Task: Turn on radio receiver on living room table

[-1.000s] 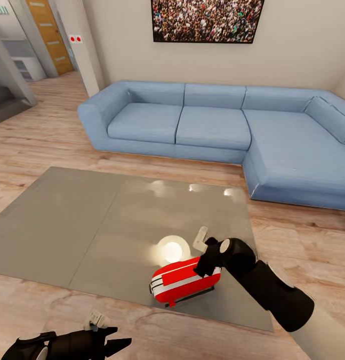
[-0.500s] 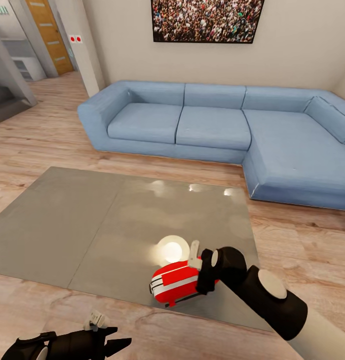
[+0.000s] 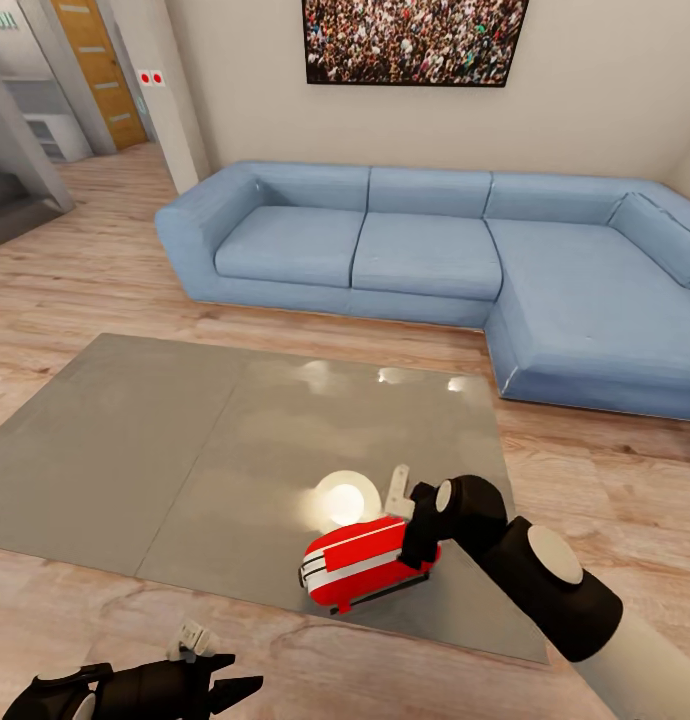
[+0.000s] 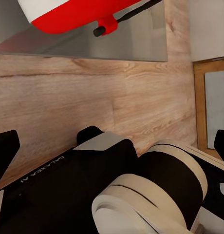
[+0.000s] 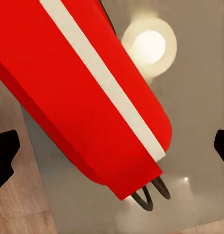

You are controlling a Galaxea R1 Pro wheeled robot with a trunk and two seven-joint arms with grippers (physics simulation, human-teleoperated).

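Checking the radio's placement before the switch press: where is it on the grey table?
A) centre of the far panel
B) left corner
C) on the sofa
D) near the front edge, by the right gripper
D: the radio receiver lies near the table front edge, with the right gripper at it.

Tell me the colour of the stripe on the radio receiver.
White, on the red radio receiver; clearest in the right wrist view.

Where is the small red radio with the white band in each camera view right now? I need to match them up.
Head view: the small red radio with the white band lies near the near edge of the glossy grey table, at the right hand.
Left wrist view: its red underside is at the picture's upper edge.
Right wrist view: it runs diagonally across the picture.
Shared landmark: the grey tabletop.
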